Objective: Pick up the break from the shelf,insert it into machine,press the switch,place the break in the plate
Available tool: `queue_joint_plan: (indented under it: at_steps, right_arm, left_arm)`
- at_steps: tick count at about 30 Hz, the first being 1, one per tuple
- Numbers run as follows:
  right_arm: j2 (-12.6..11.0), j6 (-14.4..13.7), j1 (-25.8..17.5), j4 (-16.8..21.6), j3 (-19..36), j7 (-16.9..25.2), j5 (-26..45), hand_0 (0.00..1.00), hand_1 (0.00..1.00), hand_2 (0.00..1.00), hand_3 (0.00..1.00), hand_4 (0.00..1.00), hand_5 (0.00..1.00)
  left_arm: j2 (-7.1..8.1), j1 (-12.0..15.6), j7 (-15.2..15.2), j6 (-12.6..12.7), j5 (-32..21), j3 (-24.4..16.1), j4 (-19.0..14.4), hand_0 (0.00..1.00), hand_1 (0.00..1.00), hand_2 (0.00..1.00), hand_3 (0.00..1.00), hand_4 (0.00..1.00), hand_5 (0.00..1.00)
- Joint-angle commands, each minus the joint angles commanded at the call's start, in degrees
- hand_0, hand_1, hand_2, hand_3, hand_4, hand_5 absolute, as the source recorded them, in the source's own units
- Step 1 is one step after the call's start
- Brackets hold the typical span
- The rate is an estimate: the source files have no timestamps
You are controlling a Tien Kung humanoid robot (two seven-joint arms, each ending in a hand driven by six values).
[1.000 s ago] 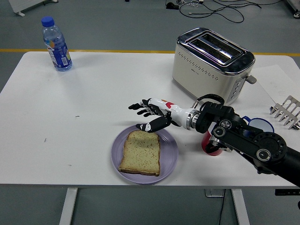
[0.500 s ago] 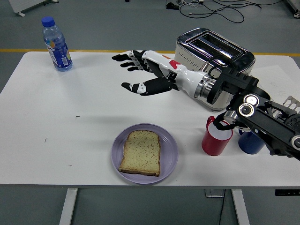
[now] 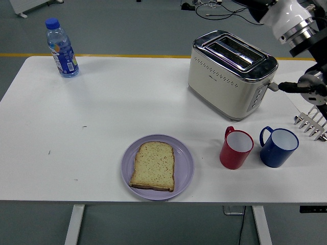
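A toasted slice of bread (image 3: 153,166) lies flat on the purple plate (image 3: 185,161) near the table's front edge. The cream and chrome toaster (image 3: 230,71) stands at the back right with both slots empty, its lever (image 3: 274,86) on the right end. The metal toast rack (image 3: 312,124) pokes in at the right edge. Only my right arm's white forearm (image 3: 287,18) and black joint (image 3: 311,84) show at the top right corner; the hand is beyond the frame. My left arm is out of sight.
A red mug (image 3: 236,149) and a blue mug (image 3: 278,147) stand side by side right of the plate, in front of the toaster. A water bottle (image 3: 61,48) stands at the back left corner.
My right hand, open just above the bread a second ago, has lifted and swung back up to the right and out of the frame. The bread stays on the plate.
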Motion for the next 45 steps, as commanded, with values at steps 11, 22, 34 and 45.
queue_joint_plan:
  at_steps: [11, 22, 34, 45]
  right_arm:
    - [-6.5, -2.1, -6.4, -5.8, 8.6, 1.4, 7.0, 0.782, 0.746, 0.765, 0.734, 0.487, 0.192]
    - [-12.4, -0.3, -15.3, -10.0, 16.3, 0.7, 8.4, 0.749, 0.722, 0.742, 0.69, 0.486, 0.186]
    - [-13.2, 1.1, -29.1, -11.9, 27.1, 1.6, 16.4, 0.724, 0.702, 0.724, 0.657, 0.482, 0.168]
    - [-9.2, 2.6, -40.6, -11.5, 36.0, 0.7, 23.7, 0.722, 0.699, 0.718, 0.656, 0.482, 0.166]
  left_arm:
    - [0.0, 0.5, 0.1, -0.2, 2.2, -1.7, 0.0, 0.701, 0.768, 0.794, 0.706, 0.426, 0.939]
    - [0.0, 0.8, 0.0, -0.3, 3.7, -2.9, 0.0, 0.701, 0.766, 0.793, 0.705, 0.424, 0.94]
    - [0.0, 0.8, 0.0, -0.3, 4.4, -3.5, 0.0, 0.7, 0.765, 0.793, 0.706, 0.424, 0.943]
    - [0.0, 0.8, 0.0, -0.5, 5.4, -4.3, 0.0, 0.698, 0.765, 0.793, 0.707, 0.424, 0.943]
